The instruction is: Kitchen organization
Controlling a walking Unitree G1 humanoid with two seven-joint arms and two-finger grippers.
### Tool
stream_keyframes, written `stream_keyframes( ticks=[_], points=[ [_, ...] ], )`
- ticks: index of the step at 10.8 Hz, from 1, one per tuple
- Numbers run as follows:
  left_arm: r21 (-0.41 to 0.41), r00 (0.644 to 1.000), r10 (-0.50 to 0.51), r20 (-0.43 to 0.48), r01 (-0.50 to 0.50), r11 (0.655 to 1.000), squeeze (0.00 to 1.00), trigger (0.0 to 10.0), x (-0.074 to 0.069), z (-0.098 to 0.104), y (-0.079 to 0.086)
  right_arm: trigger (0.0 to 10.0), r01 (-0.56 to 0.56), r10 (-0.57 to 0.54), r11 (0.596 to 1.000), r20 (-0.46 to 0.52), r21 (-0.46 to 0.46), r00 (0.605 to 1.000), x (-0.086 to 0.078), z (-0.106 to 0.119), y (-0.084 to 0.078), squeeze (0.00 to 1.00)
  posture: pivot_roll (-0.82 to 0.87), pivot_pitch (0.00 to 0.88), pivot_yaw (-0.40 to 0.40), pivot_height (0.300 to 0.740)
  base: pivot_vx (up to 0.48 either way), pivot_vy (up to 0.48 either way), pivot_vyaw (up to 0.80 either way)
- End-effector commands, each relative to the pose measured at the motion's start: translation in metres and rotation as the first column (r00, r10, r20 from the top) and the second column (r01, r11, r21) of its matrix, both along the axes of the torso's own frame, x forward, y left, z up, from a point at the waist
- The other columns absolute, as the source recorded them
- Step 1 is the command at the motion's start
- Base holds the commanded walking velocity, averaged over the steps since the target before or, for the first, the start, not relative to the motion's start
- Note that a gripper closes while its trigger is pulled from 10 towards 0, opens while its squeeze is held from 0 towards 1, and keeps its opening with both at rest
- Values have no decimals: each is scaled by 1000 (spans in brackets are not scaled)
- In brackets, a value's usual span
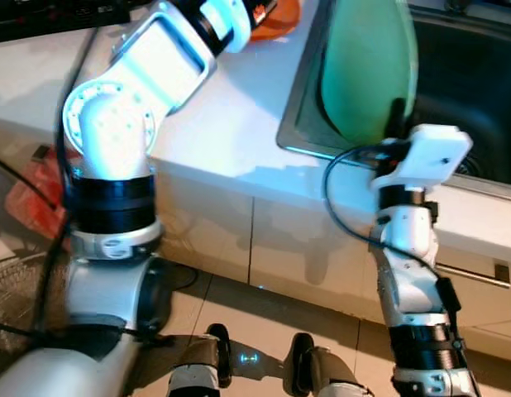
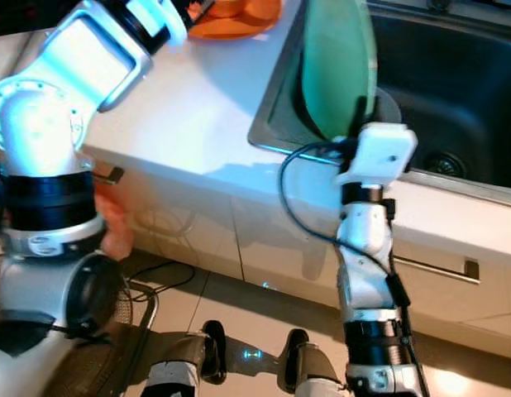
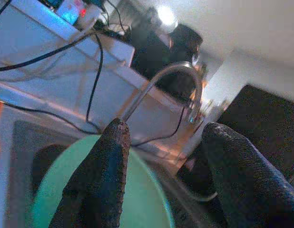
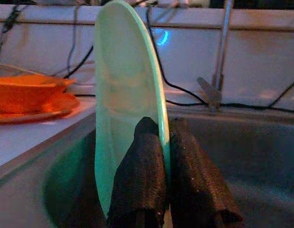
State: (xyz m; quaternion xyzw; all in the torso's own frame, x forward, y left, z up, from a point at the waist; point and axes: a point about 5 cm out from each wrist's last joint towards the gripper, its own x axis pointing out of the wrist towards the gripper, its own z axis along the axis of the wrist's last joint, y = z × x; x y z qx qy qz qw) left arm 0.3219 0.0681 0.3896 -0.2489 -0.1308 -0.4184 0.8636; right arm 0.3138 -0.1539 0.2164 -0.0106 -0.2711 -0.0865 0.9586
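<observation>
**Green plate held on edge above the sink**

Right gripper (image 4: pixel 159 142) clamped on the lower rim of a pale green plate (image 4: pixel 125 109), one black finger on each face, jaws narrow and pinching the edge. Plate standing upright, nearly vertical, over the near left corner of a steel sink (image 2: pixel 454 91). Seen from the head, plate at about 12 o'clock from the right wrist, with the silver right arm rising straight up from the floor side toward it. Holding by the rim and on edge probably meant to keep the plate slim enough to pass over the sink wall, either into the basin or out onto the counter (image 1: pixel 231 107); which of the two cannot be told.

Left gripper (image 3: pixel 161 161) reaching over the counter at roughly 10 o'clock from the plate, jaws wide apart and holding nothing. Between its fingers, the green plate below and a curved tap (image 3: pixel 185 80) beyond.

Around the plate: orange dishes (image 4: pixel 28 97) stacked on the counter at about 10 o'clock from it, close to the sink's far left corner. Tap at the back of the sink, near 1 o'clock. Drain (image 2: pixel 446 161) in the basin floor at 3 o'clock. Black cables (image 4: pixel 185 90) trailing along the wall behind. Cupboard fronts with a bar handle (image 2: pixel 433 266) under the counter.

Likely obstacles: sink wall just beside the plate's lower edge, the left arm crowding the counter beside it, and the orange dishes taking up the nearest landing spot.
</observation>
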Motion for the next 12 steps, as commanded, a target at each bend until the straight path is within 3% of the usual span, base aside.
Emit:
stream_keyframes(
  ticks=[1, 2, 4, 6, 8, 10, 12],
  points=[
    [90, 1000, -13, 28, 11, 996, 0, 10000, -1, -23, -14, 10000, 58, -57, 998, -33, 37, 998, 2, -6, -14, 0, 94, 257, 45, 740, 0, 0, 0],
    [153, 1000, -24, -1, 24, 988, 0, 10000, 1, -77, -32, 10000, 74, -71, 994, -37, 82, 997, 4, -5, -18, 0, 95, 255, 46, 740, 0, 0, 0],
    [257, 999, 34, 11, -36, 966, 0, 10000, -2, -113, -24, 10000, 112, -104, 977, -55, 180, 993, 9, -4, -31, 0, 101, 248, 37, 740, 0, 0, 0],
    [273, 998, 64, 10, -65, 960, 0, 10000, -4, -117, -20, 10000, 123, -116, 975, -49, 185, 992, 11, 0, -36, 0, 101, 244, 34, 740, 0, 0, 0],
    [381, 976, 174, 128, -210, 900, 0, 10000, 5, -133, -8, 10000, 128, -123, 958, -36, 258, 992, 16, 7, -44, 0, 102, 247, 30, 740, 0, 0, 0],
    [408, 930, 291, 224, -361, 839, 0, 10000, 9, -138, 1, 10000, 117, -115, 953, -24, 281, 993, 18, 11, -46, 0, 103, 251, 28, 740, 0, 0, 0],
    [369, 882, 378, 282, -463, 806, 0, 10000, 10, -138, 15, 10000, 106, -110, 940, -5, 324, 994, 21, 19, -52, 0, 101, 254, 27, 740, 0, 0, 0]
  ],
)
